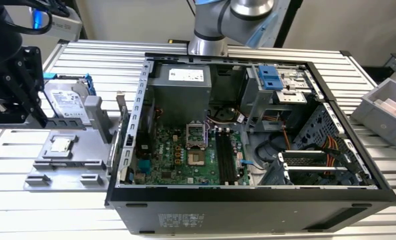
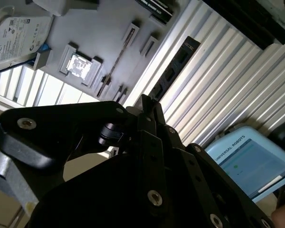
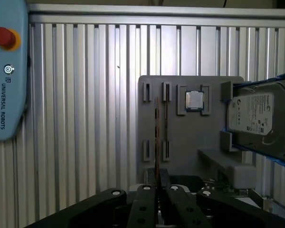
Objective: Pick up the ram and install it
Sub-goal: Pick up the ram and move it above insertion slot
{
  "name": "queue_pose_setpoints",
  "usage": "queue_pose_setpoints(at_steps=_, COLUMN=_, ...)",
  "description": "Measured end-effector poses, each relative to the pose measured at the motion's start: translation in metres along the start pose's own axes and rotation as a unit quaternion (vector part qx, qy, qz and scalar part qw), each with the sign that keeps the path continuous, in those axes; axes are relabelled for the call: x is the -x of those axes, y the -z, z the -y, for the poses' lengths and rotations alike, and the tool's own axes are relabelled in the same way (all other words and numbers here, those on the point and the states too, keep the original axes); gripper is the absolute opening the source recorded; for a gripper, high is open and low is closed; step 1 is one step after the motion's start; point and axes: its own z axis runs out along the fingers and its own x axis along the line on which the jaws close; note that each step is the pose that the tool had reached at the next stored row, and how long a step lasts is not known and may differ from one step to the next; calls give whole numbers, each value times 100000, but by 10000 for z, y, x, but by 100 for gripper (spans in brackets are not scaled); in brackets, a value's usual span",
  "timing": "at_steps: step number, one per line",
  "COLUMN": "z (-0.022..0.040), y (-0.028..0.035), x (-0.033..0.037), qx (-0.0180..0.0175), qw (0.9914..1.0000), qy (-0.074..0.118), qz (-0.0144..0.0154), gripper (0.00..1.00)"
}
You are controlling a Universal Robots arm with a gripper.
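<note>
1. The gripper [image 3: 156, 184] hangs over the gray tray [image 3: 190, 137]. In the exterior view it sits at 9 o'clock of the open case [image 1: 251, 212]. It is closed.
2. The ram [image 3: 156, 128] shows edge-on in both wrist views as a thin brownish line along the tray, among paired slotted posts [image 3: 146, 92]. It sits clear of the gripper, which holds another ram stick.
3. Near the ram on the tray lies a chip [image 3: 194, 100] in its holder. Past that, a hard drive [image 3: 259, 121] in a blue frame is propped at a tilt.
4. In the exterior view the case's side wall [image 1: 139, 115] stands between the tray and the motherboard [image 1: 177, 162]. The black slots [image 1: 226, 155] lie along the board's 3 o'clock edge. A drive cage [image 1: 318, 165] and orange wires [image 1: 331, 147] lie farther toward 3 o'clock.
5. The arm's base [image 1: 208, 45] rises at the case's 12 o'clock. A gray bin [image 1: 385, 107] sits at 3 o'clock, apart from the case.
6. Everything rests on a ribbed aluminium table [image 1: 84, 60]. A pale blue pendant [image 3: 7, 95] with a red button lies on it, well apart from the tray. A pale wall [image 1: 131, 20] stands behind.
</note>
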Motion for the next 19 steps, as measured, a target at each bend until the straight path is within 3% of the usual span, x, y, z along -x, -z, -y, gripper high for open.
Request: queue_pose_setpoints(at_steps=19, z=302, y=7, x=3, qx=157, qw=100000, qy=-15, qz=-1, gripper=0)
